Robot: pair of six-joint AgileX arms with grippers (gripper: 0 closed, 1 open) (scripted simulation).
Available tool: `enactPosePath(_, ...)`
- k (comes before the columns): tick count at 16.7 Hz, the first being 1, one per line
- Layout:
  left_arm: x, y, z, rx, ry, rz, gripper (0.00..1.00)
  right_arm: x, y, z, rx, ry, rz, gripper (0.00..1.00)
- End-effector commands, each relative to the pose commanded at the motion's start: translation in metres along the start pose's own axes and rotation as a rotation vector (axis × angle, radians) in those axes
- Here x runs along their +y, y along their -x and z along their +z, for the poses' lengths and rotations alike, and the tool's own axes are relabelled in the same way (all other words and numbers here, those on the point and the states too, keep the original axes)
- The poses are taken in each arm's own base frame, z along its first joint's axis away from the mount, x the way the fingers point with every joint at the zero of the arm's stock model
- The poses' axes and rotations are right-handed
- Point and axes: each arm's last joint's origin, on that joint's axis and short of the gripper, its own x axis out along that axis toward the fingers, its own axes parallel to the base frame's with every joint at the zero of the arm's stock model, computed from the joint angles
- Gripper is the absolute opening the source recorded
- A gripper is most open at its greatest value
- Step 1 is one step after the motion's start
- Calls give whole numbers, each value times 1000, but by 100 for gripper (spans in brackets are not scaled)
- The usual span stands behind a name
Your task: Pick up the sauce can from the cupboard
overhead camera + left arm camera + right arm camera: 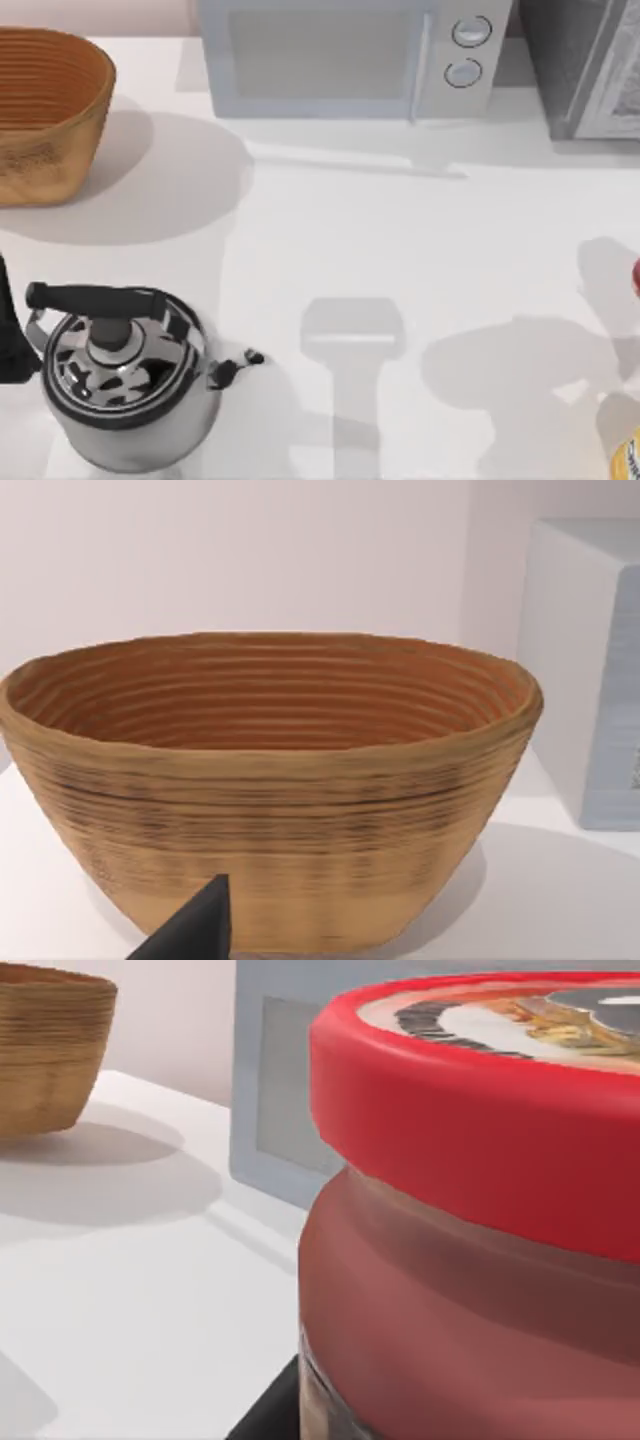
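top: sauce can (636, 277) a red sliver at table's right edge, kettle (120, 385) front left, basket (45, 115) back left, microwave (350, 55) at back | left wrist: left gripper's dark fingertip (195, 930) just before the basket, opening cannot be told | right wrist: sauce can looms right up against the right claw, grip cannot be told

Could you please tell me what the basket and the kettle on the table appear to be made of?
The basket looks like woven cane or wicker with a matte tan finish: fine horizontal coils ring its wall. The kettle appears to be polished metal, probably steel, since its body mirrors dark and light patches; its black handle looks like matte plastic, though that is less certain.
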Motion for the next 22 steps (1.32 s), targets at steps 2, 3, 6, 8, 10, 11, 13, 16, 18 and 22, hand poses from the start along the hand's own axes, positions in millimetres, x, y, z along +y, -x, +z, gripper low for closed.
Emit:
enactPosePath(2,0,0,0,0,0,0,100,1,-14,-8,-3,-8,-1,0)
enactPosePath(3,0,0,0,0,0,0,100,2,-20,-13,1,-19,0,0)
enactPosePath(6,0,0,0,0,0,0,100,12,-31,-32,31,-64,5,0)
enactPosePath(8,0,0,0,0,0,0,100,16,-32,-37,45,-82,8,0)
enactPosePath(10,0,0,0,0,0,0,100,16,-32,-37,45,-82,8,0)
enactPosePath(11,0,0,0,0,0,0,100,16,-32,-37,45,-82,8,0)
enactPosePath(13,0,0,0,0,0,0,100,16,-32,-37,45,-82,8,15)
enactPosePath(16,0,0,0,0,0,0,100,16,-32,-37,45,-82,8,38)
enactPosePath(18,0,0,0,0,0,0,100,16,-32,-37,45,-82,8,53)
enactPosePath(22,0,0,0,0,0,0,100,16,-32,-37,45,-82,8,83)
